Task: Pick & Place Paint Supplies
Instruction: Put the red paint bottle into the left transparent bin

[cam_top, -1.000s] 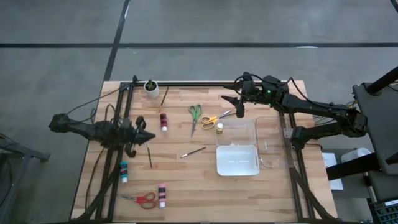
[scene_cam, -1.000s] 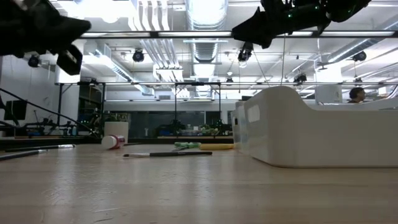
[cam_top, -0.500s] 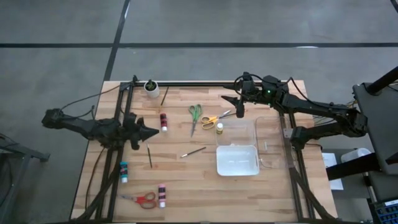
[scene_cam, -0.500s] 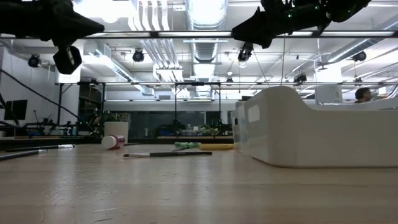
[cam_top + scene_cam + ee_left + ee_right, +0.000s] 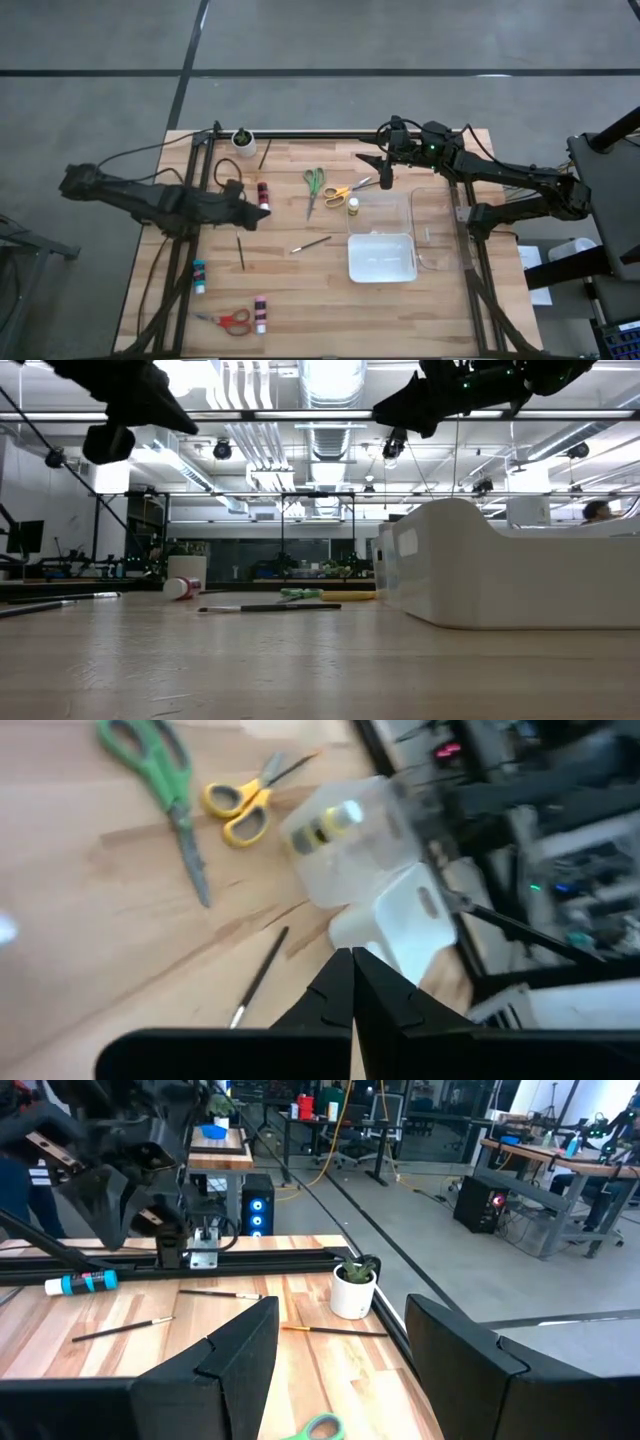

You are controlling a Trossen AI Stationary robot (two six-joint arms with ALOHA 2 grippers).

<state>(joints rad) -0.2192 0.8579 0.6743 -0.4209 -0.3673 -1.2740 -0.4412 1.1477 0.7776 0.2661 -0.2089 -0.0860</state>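
Note:
My left gripper (image 5: 262,215) is shut, its fingertips (image 5: 351,955) closed together. It hovers above the table, just near of a red paint bottle (image 5: 263,195) that lies on its side. Ahead of it lie green scissors (image 5: 165,775), yellow scissors (image 5: 245,800), a yellow/black bottle (image 5: 325,825) and a thin brush (image 5: 260,975). My right gripper (image 5: 385,178) is open (image 5: 342,1325) and waits high over the yellow scissors (image 5: 340,192). A teal bottle (image 5: 200,275), red scissors (image 5: 232,320), another red bottle (image 5: 261,313) and a second brush (image 5: 241,252) lie at the near left.
A white rectangular tray (image 5: 381,257) and a clear bin (image 5: 395,205) sit right of centre. A white cup with a plant (image 5: 243,140) stands at the far edge, with a brush (image 5: 265,153) beside it. Black frame rails run along the left, right and far sides.
My left gripper has moved toward the table's right, from the left rail to just beside the red bottle, staying well above the table. My right arm and all the objects have kept still.

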